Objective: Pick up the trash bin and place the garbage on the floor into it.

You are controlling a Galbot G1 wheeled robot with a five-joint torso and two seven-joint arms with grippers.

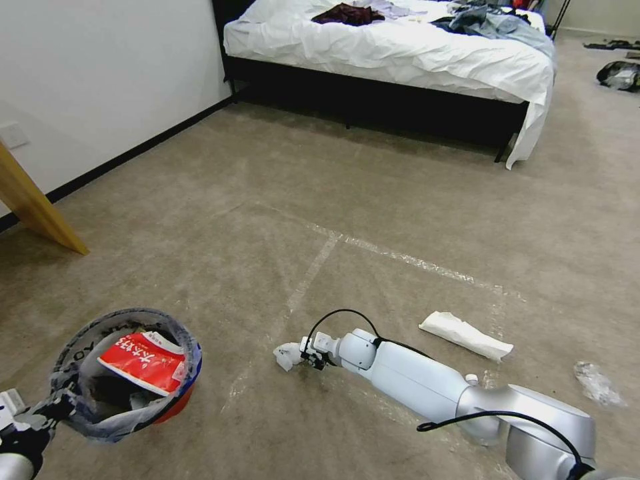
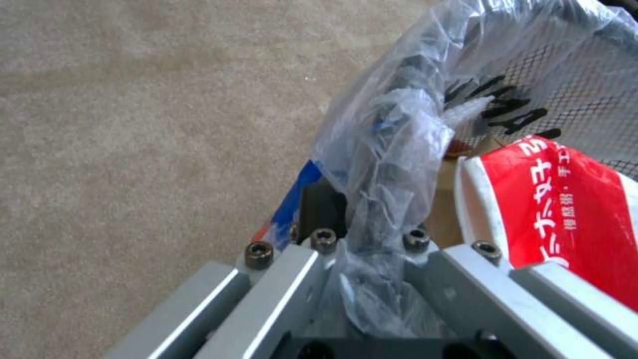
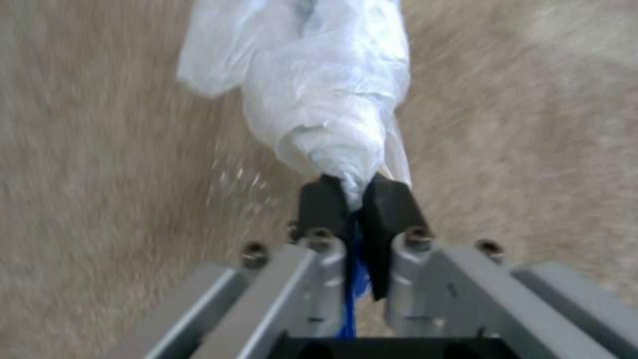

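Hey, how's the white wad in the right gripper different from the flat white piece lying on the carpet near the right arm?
The white wad is crumpled and twisted into a bundle; the flat white piece lies spread out, long and fairly flat. The wad is pinched in the right gripper, while the flat piece rests loose on the carpet, untouched. In the head view the wad looks smaller than the flat piece. Both are white litter.

You're in a bedroom.
A white-sheeted bed (image 1: 400, 53) strewn with clothes (image 1: 480, 20) stands on carpet (image 1: 267, 187) ahead.
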